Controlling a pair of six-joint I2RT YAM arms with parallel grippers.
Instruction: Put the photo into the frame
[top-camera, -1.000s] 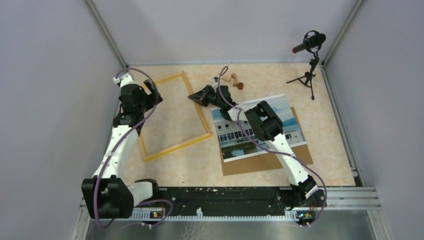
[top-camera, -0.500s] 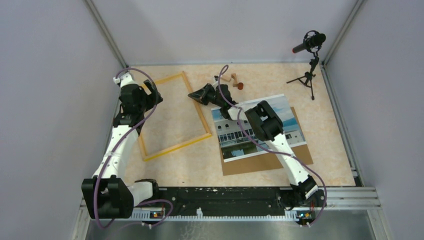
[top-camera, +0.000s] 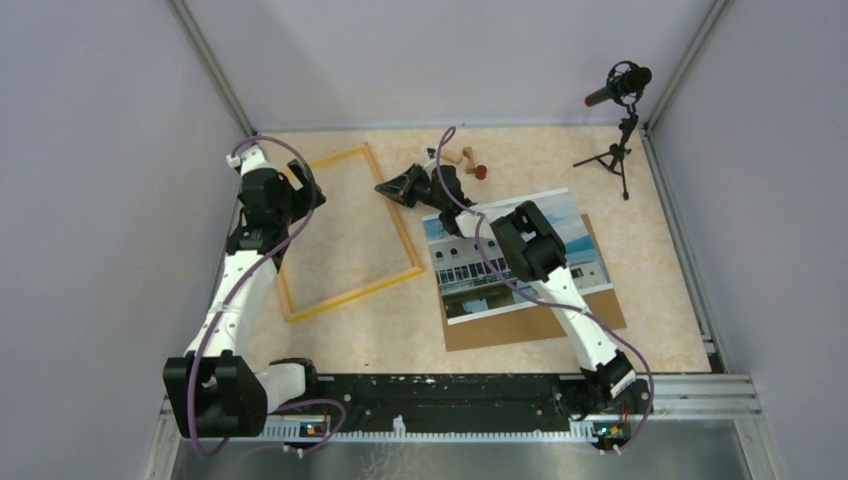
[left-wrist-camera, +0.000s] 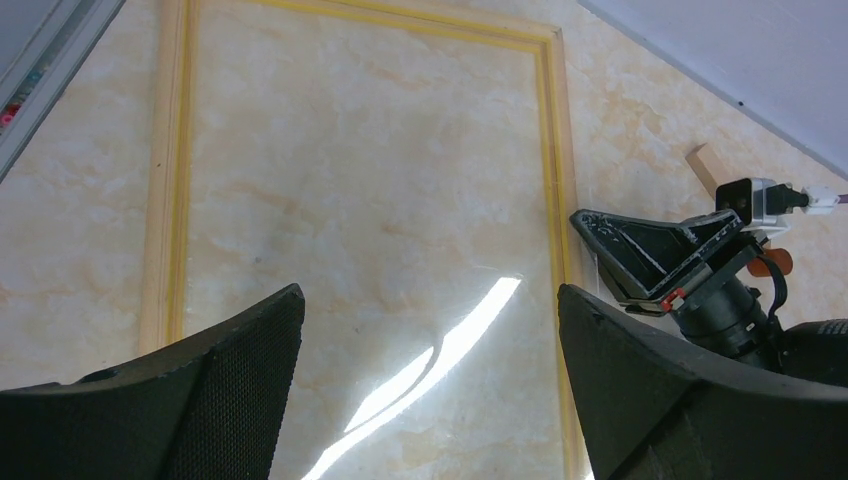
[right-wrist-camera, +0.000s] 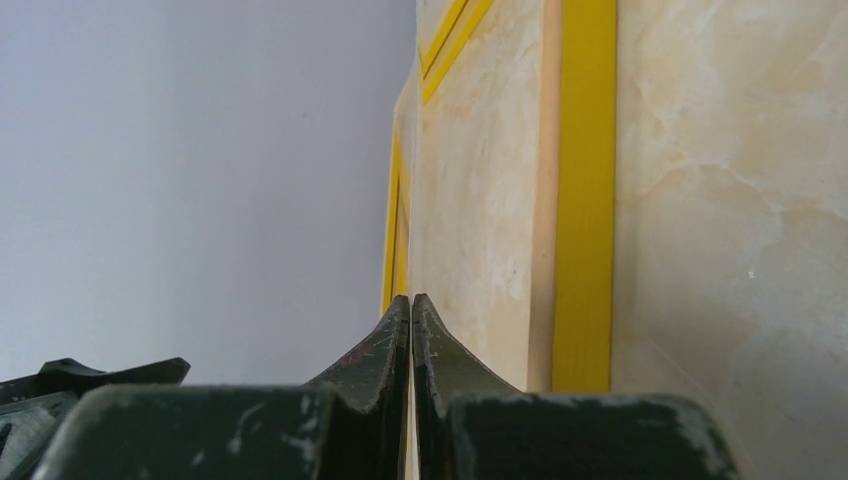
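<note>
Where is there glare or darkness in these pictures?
Left wrist view: a bright white glare streak crosses the surface inside the frame; the open left gripper is dark at the bottom. Right wrist view: the shut right gripper is dark, close to the lens. Top view: even light, no glare.

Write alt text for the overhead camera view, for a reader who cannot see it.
A yellow frame lies flat on the table with no photo in it. The photo lies apart to its right, on a brown backing board. The left gripper hovers open over the frame's left side, and the right gripper, shut, points at its right rail.
</note>
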